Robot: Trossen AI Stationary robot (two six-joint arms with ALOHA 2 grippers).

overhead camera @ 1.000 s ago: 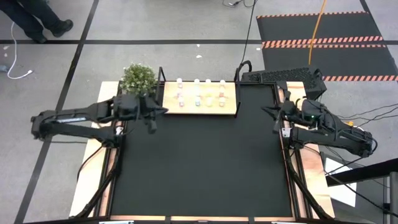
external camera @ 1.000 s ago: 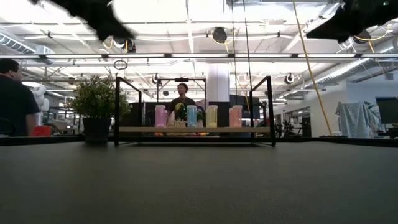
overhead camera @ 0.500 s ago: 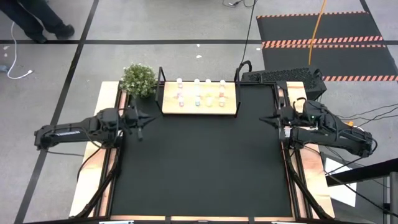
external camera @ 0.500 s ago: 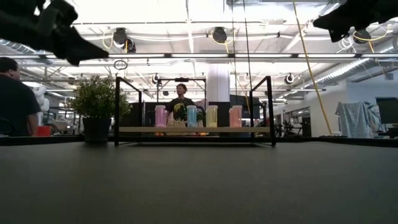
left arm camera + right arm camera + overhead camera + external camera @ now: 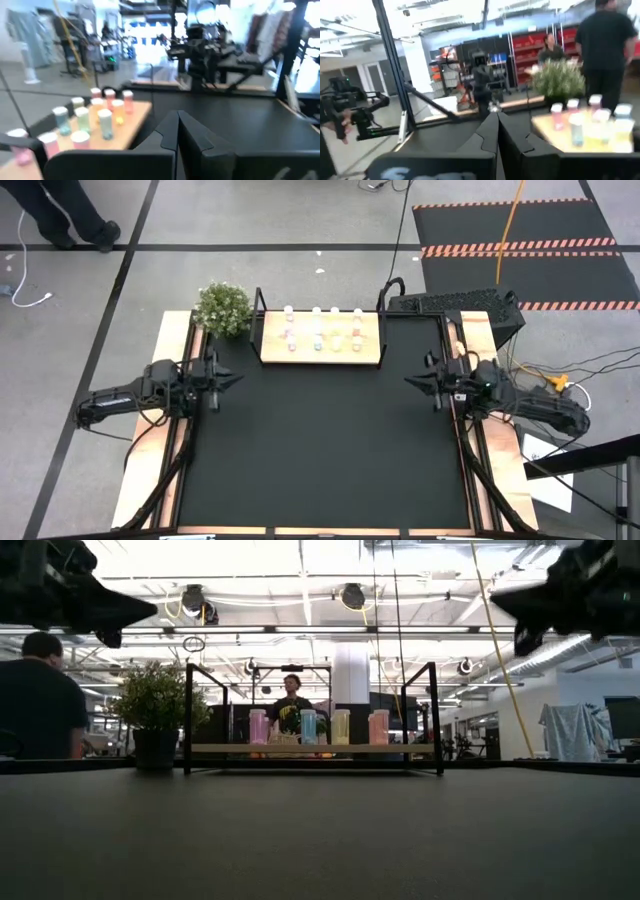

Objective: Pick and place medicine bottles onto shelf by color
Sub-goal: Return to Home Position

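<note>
The left gripper (image 5: 228,377) has drawn back from the shelf's left end toward the left edge of the table, its arm folding in closer to its base. The right gripper (image 5: 412,380) has shifted a little toward the middle on its own side. In each wrist view the two dark fingers meet along one seam, so both pairs are pressed together and hold nothing.

The medicine bottles (image 5: 318,332) stand on the shelf (image 5: 320,358) at the far middle of the table, upright with white caps on top. They are set in columns by colour: in the low view pink (image 5: 258,727), teal (image 5: 308,727), yellow (image 5: 340,727) and an orange-pink one (image 5: 378,727) run from left to right. A potted plant (image 5: 222,307) sits just beside the shelf's left end.

From the left gripper the shelf lies farther off and to the right; from the right gripper it lies farther off and to the left. Both are well apart from it, and neither looks clearly nearer. The sorting looks done, so what remains seems to be parking the arms away from the shelf.
</note>
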